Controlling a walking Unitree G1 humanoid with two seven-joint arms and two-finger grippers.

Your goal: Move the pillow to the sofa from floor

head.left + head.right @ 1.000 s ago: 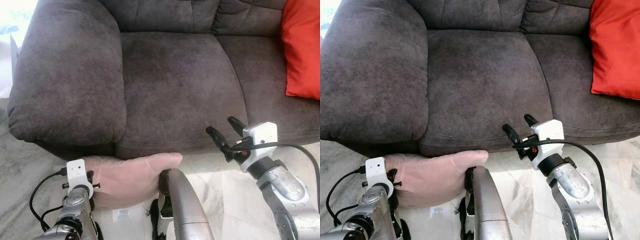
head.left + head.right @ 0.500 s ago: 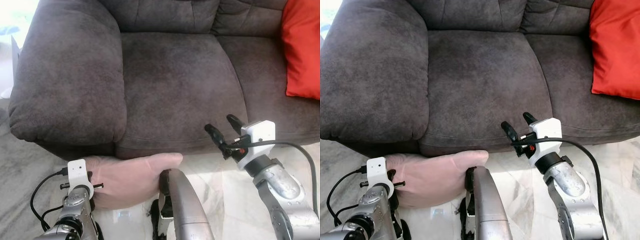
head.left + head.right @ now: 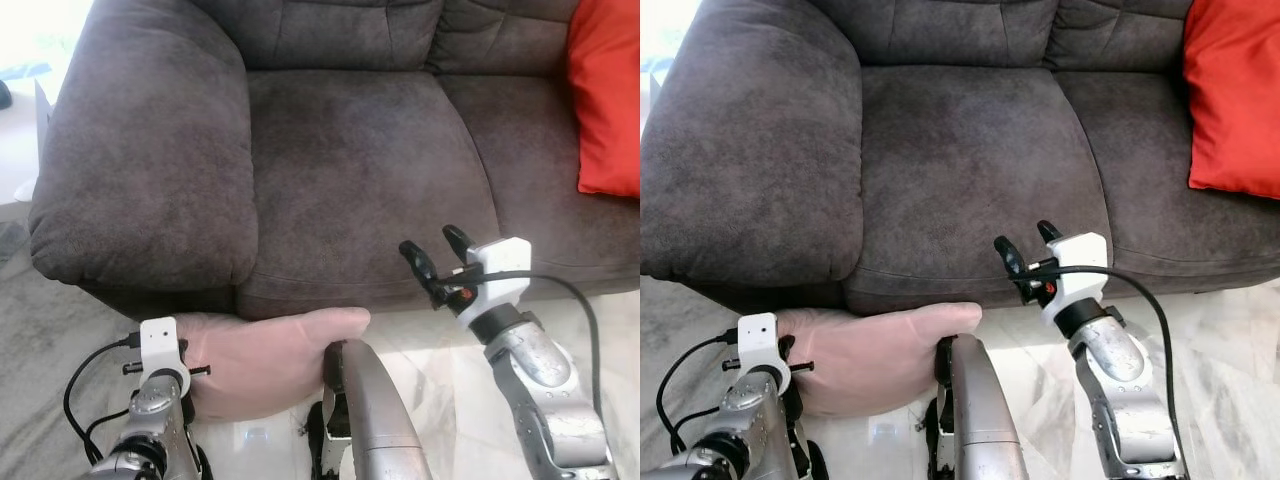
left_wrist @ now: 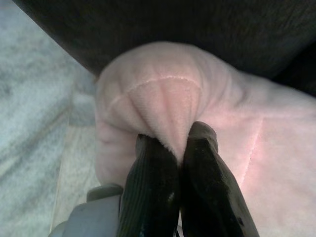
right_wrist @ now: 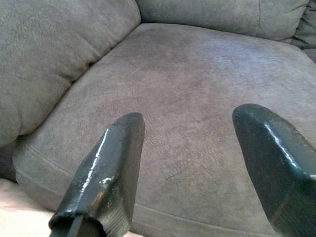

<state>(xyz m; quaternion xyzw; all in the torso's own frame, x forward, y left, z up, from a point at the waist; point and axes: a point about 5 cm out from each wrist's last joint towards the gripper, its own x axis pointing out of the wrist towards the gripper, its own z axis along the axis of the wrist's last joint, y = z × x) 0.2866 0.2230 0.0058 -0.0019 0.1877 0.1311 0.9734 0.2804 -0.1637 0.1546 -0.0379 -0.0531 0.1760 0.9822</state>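
Note:
A pale pink pillow (image 3: 265, 360) lies low in front of the dark grey sofa (image 3: 360, 150), just below the seat's front edge. My left gripper (image 4: 170, 148) is shut on a fold of the pillow (image 4: 163, 108) near its corner; its white wrist block (image 3: 158, 345) sits at the pillow's left end. My right gripper (image 3: 432, 250) hovers open at the front edge of the sofa seat, to the right of the pillow, with nothing between its fingers (image 5: 106, 168).
A red cushion (image 3: 605, 100) leans at the sofa's right end. The broad sofa armrest (image 3: 140, 150) bulges on the left. Pale marble floor (image 3: 420, 340) runs before the sofa, and a silver part of my body (image 3: 365, 415) stands beside the pillow.
My right gripper has drifted left toward the seat's front edge. The left gripper keeps its hold on the pillow. The camera has shifted slightly.

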